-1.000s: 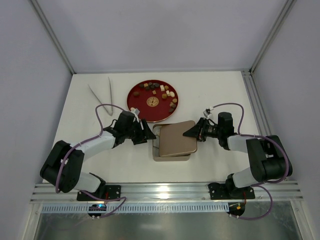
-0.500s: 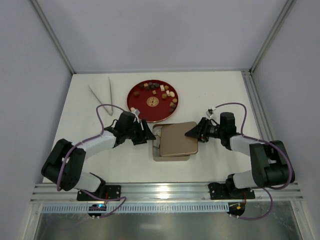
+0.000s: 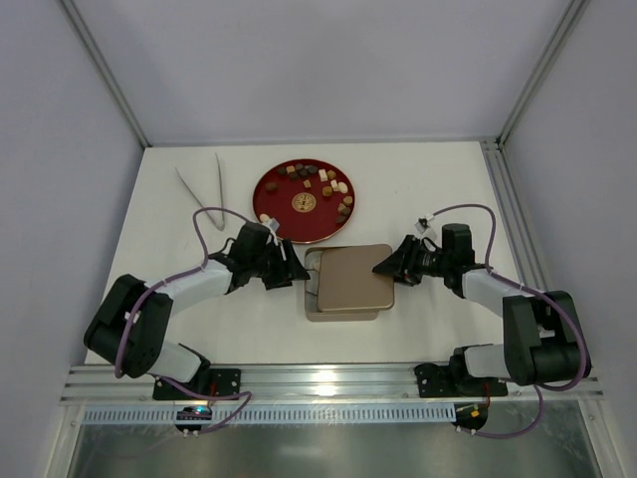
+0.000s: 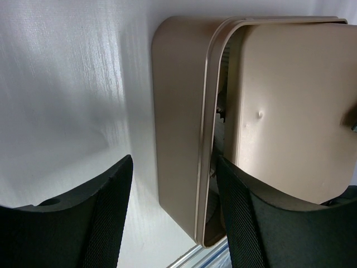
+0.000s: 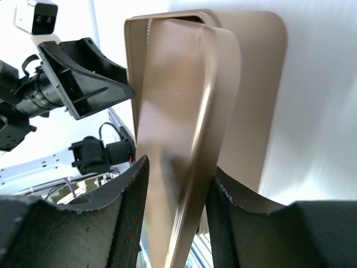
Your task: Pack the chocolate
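top view: chocolate (image 3: 324,180), small cubes and rounds in dark brown, tan and cream, lies loose on a red plate (image 3: 282,216) at the far middle of the desk (image 3: 438,189). most pieces sit along the plate's far and right side. none is in either pincer

a flat gold disc (image 3: 304,203) rests at the plate's centre. pale tongs (image 3: 199,186) lie on the desk to the left of the plate, well apart from it

a gold tin (image 3: 312,295) sits just in front of the plate, between the two arms. its lid (image 3: 350,276) lies askew over it, shifted toward the right, so the tin's left and near edges show

left pincer (image 3: 291,266): low at the tin's left side. left wrist view shows its fingers (image 4: 106,215) spread apart, with the tin's left wall and rim in the gap between them; a strip of bare desk shows between the outer finger and the wall. whether the inner finger touches the tin, cannot tell

right pincer (image 3: 381,265): at the lid's right edge. right wrist view shows its fingers (image 5: 127,223) open, with the lid's edge in the gap between them, not gripped. the lid is tilted there, one edge up off the tin, with a dark gap showing beneath it
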Robot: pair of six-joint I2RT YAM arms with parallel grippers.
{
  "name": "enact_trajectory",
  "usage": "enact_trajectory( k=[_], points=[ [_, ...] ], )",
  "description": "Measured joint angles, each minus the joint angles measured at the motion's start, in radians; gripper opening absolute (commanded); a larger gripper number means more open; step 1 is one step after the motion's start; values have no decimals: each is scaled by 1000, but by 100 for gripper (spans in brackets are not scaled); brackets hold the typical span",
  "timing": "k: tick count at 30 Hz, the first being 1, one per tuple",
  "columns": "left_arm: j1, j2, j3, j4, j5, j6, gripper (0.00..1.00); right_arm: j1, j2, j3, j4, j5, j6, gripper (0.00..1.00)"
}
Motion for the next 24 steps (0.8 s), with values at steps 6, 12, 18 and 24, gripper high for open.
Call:
enact_trajectory(
  k=[6, 12, 18, 24],
  points=[
    [0, 7, 0, 0, 0, 2, 61, -11, -9, 7, -78, 47, -50, 46],
    [0, 10, 0, 0, 0, 2, 61, -13, -20, 10, -139, 93, -85, 46],
    [0, 13, 0, 0, 0, 2, 60, -14, -43, 18, -204, 142, -124, 46],
    [0, 14, 0, 0, 0, 2, 60, -14, -44, 47, -236, 168, -134, 46]
  ],
)
